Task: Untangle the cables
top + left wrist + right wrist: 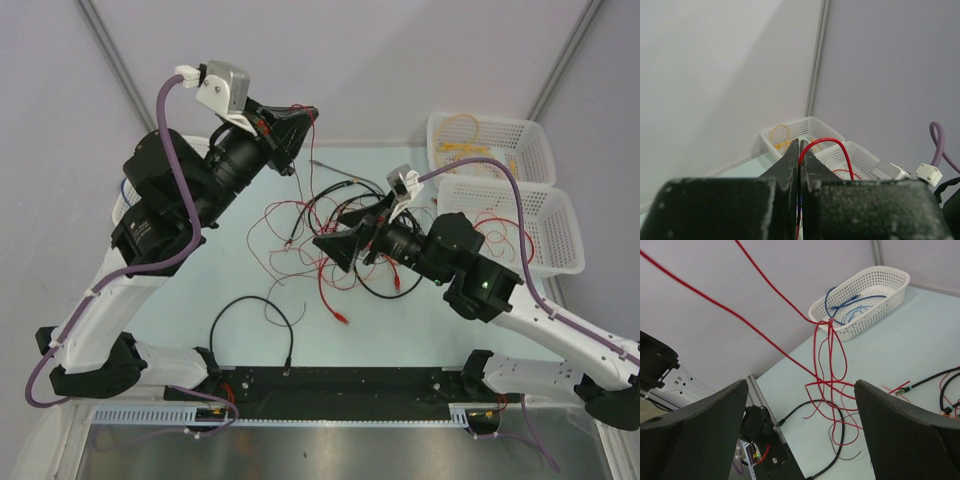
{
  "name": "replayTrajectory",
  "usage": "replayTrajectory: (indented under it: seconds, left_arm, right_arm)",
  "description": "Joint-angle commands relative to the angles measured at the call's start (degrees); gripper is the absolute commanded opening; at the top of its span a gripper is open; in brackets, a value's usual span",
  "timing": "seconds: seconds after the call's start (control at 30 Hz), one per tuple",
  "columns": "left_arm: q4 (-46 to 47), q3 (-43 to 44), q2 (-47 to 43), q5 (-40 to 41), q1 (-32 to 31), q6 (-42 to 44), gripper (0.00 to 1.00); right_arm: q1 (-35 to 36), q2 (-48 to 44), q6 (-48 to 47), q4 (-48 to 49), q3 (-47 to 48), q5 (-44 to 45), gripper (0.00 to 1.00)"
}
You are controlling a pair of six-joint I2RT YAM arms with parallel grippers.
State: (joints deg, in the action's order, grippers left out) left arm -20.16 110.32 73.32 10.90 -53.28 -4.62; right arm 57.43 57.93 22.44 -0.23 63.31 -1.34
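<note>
Upper right, a white perforated plastic basket (528,140) holds coiled yellow cable (461,130); the white basket below (560,232) holds thin red wire (504,226). Left gripper (799,146) clamps a red cable strand (832,142); right gripper (801,390) gapes empty over the red-black cable tangle (318,218) at frame centre.

1. Centre of the top view: tangled red cables (320,280) sprawl over the table (400,330), with strands rising toward the upper left.
2. Lower left of centre: a black cable loop (252,298) lies flat.
3. Right edge: far basket (538,150) and near basket (565,235) stand together.
4. Bare tabletop shows at lower right of centre.
</note>
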Motion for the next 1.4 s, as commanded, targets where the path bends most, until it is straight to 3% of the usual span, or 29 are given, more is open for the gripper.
replayTrajectory:
  seconds: [0.0,0.3,0.37,0.5,0.6,0.8,1.13,1.37]
  left_arm:
    - [2.1,-0.2,-1.5,0.5,0.0,0.7,0.00]
    - [1.7,-0.5,-2.0,-2.3,0.0,-1.0,0.00]
    - [1.5,-0.5,-2.0,-3.1,0.0,-1.4,0.00]
    - [2.2,-1.3,-2.4,-4.8,0.0,-2.3,0.00]
    - [2.5,-1.7,-2.6,-5.7,-0.2,-2.6,0.00]
    - [2.8,-1.9,-2.2,-6.8,-0.3,-3.0,0.00]
    - [2.8,-1.8,-2.2,-6.9,-0.3,-2.9,0.00]
    - [3.0,-1.8,-2.1,-7.1,-0.4,-2.9,0.00]
  right_arm:
    - [0.6,-3.7,-1.8,-1.5,0.3,1.3,0.93]
    - [0.1,-6.2,-3.0,-0.6,0.3,9.4,0.79]
    - [-0.1,-6.5,-4.0,-0.3,0.4,11.5,0.73]
    - [-3.6,-5.3,-2.4,-0.2,0.4,10.0,0.48]
    - [-4.3,-4.1,-1.3,-0.3,0.4,7.4,0.39]
    - [-3.7,-1.8,-0.3,1.7,0.4,2.8,0.41]
    - [-1.3,-0.2,-0.3,4.0,0.4,0.5,0.51]
    - [-0.1,0.7,-0.1,4.5,0.4,-0.1,0.52]
